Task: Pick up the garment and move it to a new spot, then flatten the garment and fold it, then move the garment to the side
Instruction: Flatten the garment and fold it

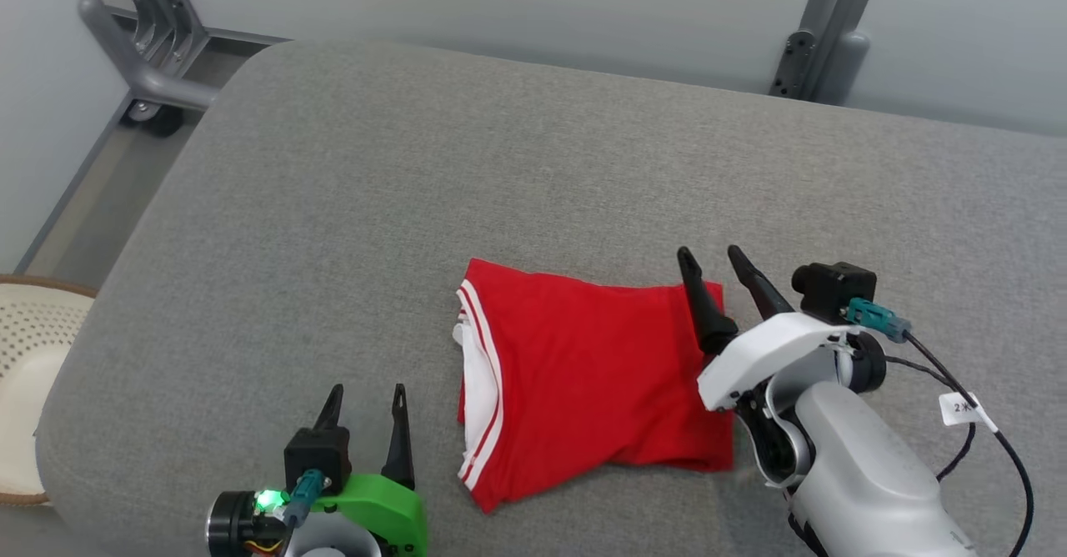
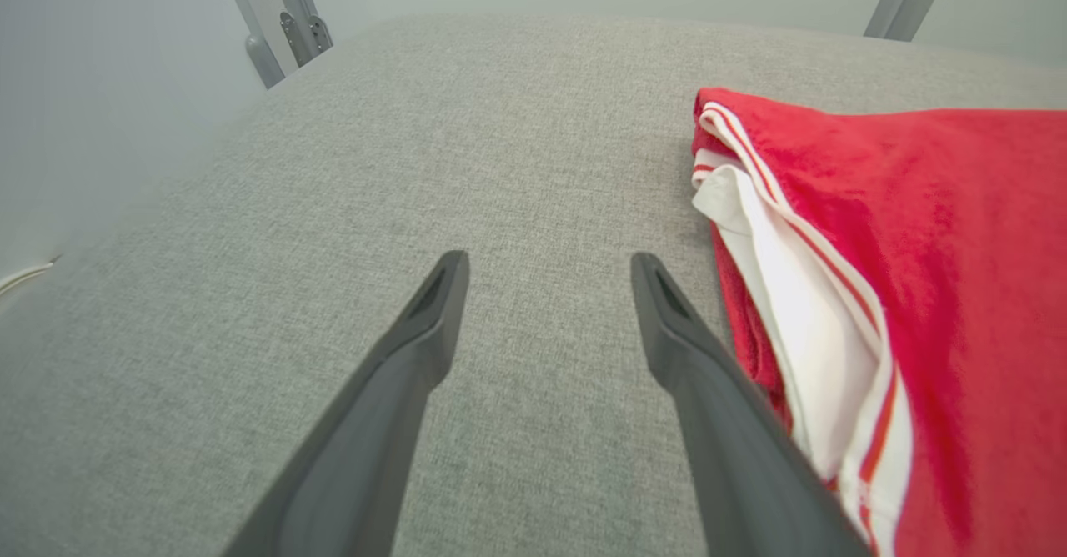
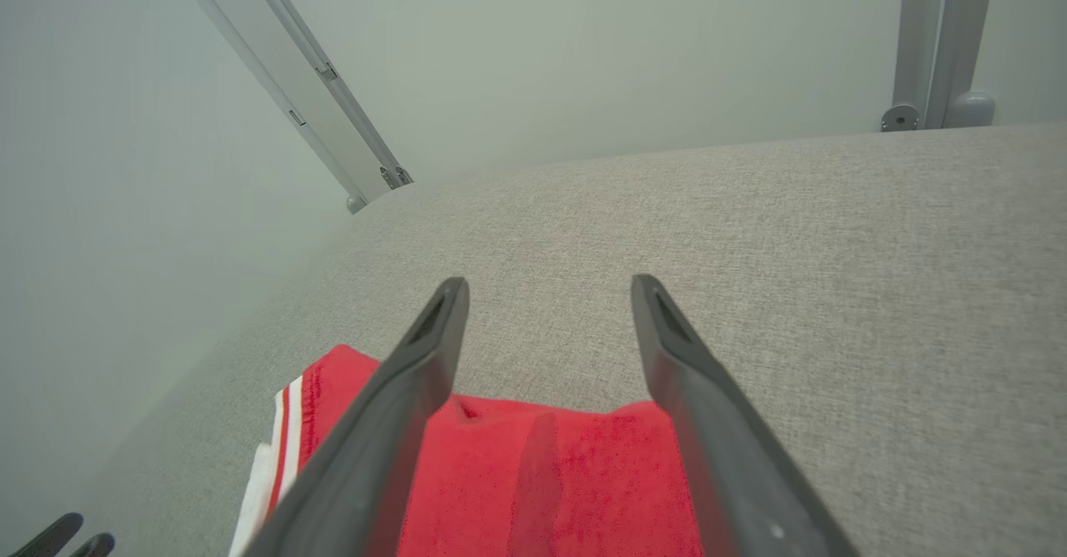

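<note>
The garment (image 1: 583, 382) is red with white and red striped trim, folded into a rough rectangle on the grey padded surface (image 1: 500, 182). My right gripper (image 1: 711, 257) hovers open over the garment's far right corner, nothing between its fingers. In the right wrist view the garment (image 3: 542, 474) lies under and between the spread fingers (image 3: 417, 373). My left gripper (image 1: 365, 392) is open near the front edge, just left of the garment's striped side. In the left wrist view the garment (image 2: 917, 290) sits beside the right finger (image 2: 692, 357), its white inner layer showing.
A grey metal frame (image 1: 142, 48) with a caster stands beyond the surface's far left corner, another post (image 1: 813, 32) at the far right. A pale perforated basket (image 1: 29, 357) sits off the left edge. Wide bare padding lies beyond and left of the garment.
</note>
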Robot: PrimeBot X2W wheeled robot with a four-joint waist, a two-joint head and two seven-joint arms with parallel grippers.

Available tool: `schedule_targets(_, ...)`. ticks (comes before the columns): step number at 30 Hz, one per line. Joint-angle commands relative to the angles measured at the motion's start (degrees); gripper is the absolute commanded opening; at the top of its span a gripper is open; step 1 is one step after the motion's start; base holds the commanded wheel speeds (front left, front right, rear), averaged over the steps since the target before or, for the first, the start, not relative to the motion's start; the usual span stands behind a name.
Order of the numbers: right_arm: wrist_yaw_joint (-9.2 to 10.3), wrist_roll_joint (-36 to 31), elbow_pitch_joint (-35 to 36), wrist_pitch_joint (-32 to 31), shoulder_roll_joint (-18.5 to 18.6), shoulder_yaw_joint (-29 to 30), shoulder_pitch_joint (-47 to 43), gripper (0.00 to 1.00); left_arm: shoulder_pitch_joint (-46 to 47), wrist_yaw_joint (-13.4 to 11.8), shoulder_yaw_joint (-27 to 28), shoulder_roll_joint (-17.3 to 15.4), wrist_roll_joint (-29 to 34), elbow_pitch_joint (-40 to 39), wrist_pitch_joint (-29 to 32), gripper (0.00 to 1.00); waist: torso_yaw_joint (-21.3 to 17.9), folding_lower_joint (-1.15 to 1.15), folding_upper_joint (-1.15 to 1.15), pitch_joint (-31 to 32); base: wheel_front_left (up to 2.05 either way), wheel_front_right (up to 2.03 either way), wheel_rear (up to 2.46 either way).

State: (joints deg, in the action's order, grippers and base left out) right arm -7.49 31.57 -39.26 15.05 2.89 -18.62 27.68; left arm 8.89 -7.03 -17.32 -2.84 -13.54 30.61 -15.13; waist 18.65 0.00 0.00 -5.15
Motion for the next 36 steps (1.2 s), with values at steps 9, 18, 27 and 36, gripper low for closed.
schedule_targets(9,0.00,-3.22,0.92,0.13,0.12,4.95,-5.43,1.00,1.08,0.24,3.13,-0.15,1.40,-0.43,0.04,1.00,-8.37,0.00,0.00,0.29,0.00,0.00,0.00)
schedule_targets(18,0.00,-6.24,0.97,0.13,0.11,8.26,-8.99,1.00,0.11,0.07,5.94,-0.17,1.59,-0.77,0.04,1.00,-13.61,0.00,0.00,0.66,0.00,0.00,0.00)
schedule_targets(27,0.00,-11.31,3.62,0.13,0.06,10.92,-11.99,1.00,-2.49,0.42,9.44,-0.19,2.20,-0.67,0.04,1.00,-17.42,0.00,0.00,2.95,0.00,0.00,0.00)
schedule_targets(36,0.00,-12.75,4.71,0.13,0.09,10.81,-14.85,1.00,-6.02,0.78,12.25,-0.17,2.67,-0.77,0.04,1.00,-19.53,0.00,0.00,6.79,0.00,0.00,0.00)
